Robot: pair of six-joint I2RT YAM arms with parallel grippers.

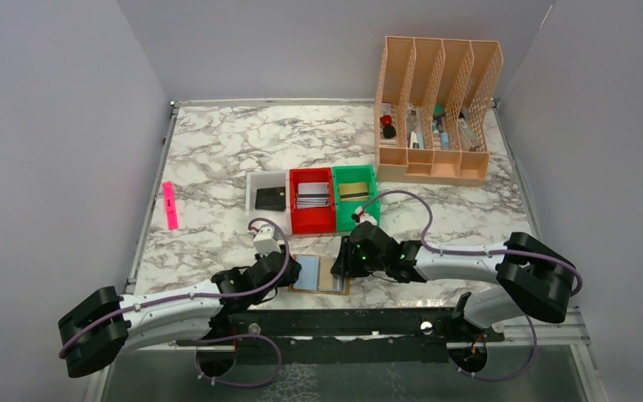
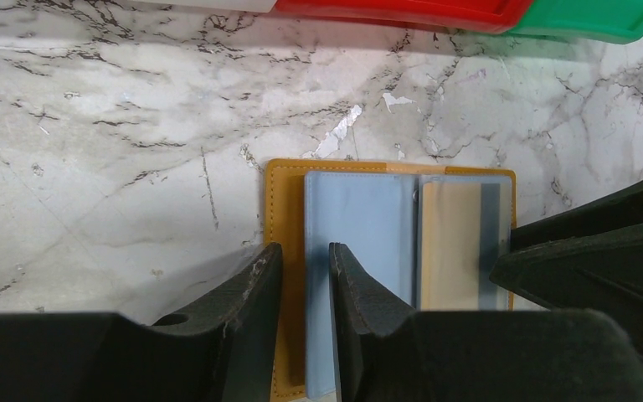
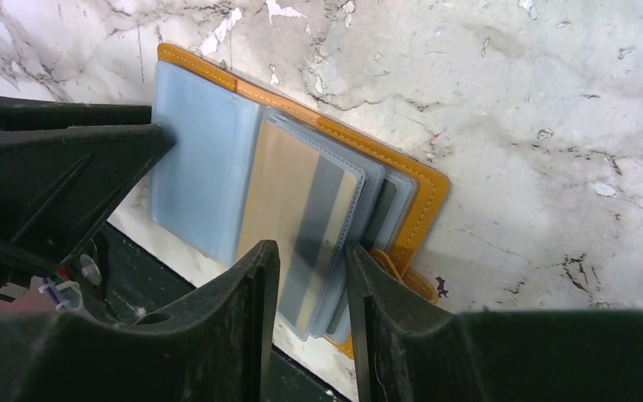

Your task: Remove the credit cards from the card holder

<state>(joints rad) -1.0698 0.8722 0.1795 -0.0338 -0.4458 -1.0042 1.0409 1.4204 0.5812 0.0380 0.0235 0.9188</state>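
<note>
The card holder [image 1: 318,274] lies open and flat on the marble near the front edge, tan-bordered [image 2: 289,188] with pale blue sleeves [image 3: 197,167]. A beige credit card [image 3: 301,193] with a grey stripe sits in the right-hand sleeve, also seen in the left wrist view [image 2: 448,243]. My left gripper [image 2: 306,264] stands narrowly open over the holder's left edge, with the tan border and blue sleeve showing in the gap. At the holder's right end my right gripper [image 3: 311,268] is open, its fingers straddling the end of the card sleeve. From above, both grippers [image 1: 289,272] [image 1: 345,260] flank the holder.
White [image 1: 268,197], red [image 1: 311,199] and green [image 1: 355,194] bins stand in a row just behind the holder, with cards in them. A peach desk organiser [image 1: 435,109] is at the back right. A pink object [image 1: 170,205] lies at the left. The black base rail [image 1: 343,322] runs along the near edge.
</note>
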